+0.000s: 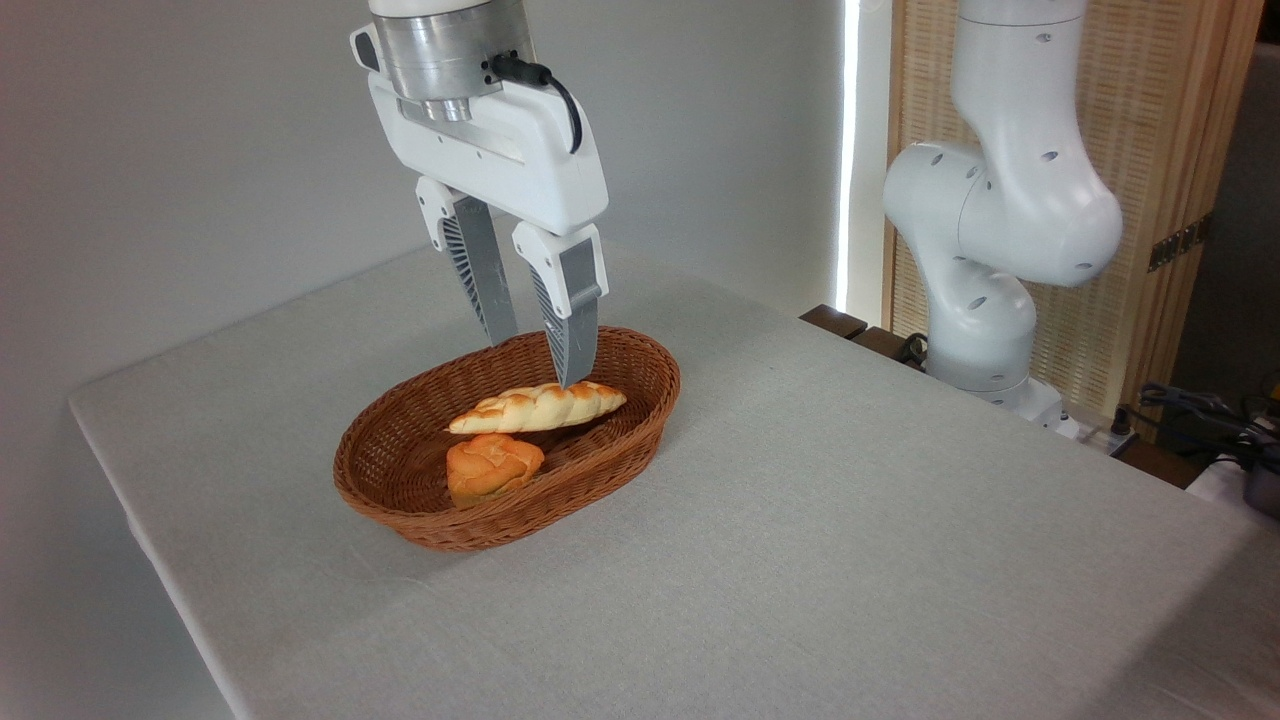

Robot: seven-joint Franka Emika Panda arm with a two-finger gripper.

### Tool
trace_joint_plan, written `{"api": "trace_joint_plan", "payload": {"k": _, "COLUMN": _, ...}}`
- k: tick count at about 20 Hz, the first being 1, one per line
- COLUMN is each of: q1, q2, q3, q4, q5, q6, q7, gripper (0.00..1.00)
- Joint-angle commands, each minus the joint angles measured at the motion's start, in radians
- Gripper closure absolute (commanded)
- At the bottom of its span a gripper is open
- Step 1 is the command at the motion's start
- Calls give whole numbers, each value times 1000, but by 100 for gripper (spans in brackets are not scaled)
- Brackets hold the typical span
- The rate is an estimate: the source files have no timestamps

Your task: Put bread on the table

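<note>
- We record one brown oval wicker basket (400, 470) standing on the light grey, cloth-textured tabletop (850, 500), towards its left half.
- In the basket we count two items: the braided bread (538, 407) lying lengthwise across the middle, and a small round orange bun (492, 467) just in front of it, near the front wall.
- The bread: a long loaf tapering at both ends, pale cream with glossy golden-brown twists, roughly half the basket's length.
- The end effector (535, 360) hangs over the basket, its two grey ribbed fingers apart and holding nothing. The nearer fingertip (573, 375) is in line with the right half of the bread; we cannot tell whether it touches. The other fingertip ends above the far rim.
- The white arm base (985, 290) stands beyond the tabletop's right edge; its upper links are cut off by the top of the view.
- We note dark cables at the far right, too indistinct to make out.
</note>
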Motion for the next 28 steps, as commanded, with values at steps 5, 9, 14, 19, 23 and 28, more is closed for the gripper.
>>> {"api": "trace_joint_plan", "payload": {"k": 5, "q1": -2, "q2": -153, "q3": -54, "q4": -223, "q5": -40, "q6": 82, "q7": 16, "gripper": 0}}
{"api": "trace_joint_plan", "payload": {"k": 9, "q1": -25, "q2": -221, "q3": -107, "q4": -374, "q5": -61, "q6": 221, "q7": 17, "gripper": 0}}
{"api": "trace_joint_plan", "payload": {"k": 14, "q1": -30, "q2": -221, "q3": -230, "q4": -527, "q5": -61, "q6": 432, "q7": 16, "gripper": 0}}
{"api": "trace_joint_plan", "payload": {"k": 19, "q1": -36, "q2": -201, "q3": -267, "q4": -576, "q5": -55, "q6": 501, "q7": 17, "gripper": 0}}
{"api": "trace_joint_plan", "payload": {"k": 23, "q1": -37, "q2": -198, "q3": -279, "q4": -610, "q5": -6, "q6": 539, "q7": 19, "gripper": 0}}
{"api": "trace_joint_plan", "payload": {"k": 28, "q1": -40, "q2": -182, "q3": -296, "q4": -633, "q5": 16, "q6": 577, "q7": 19, "gripper": 6}}
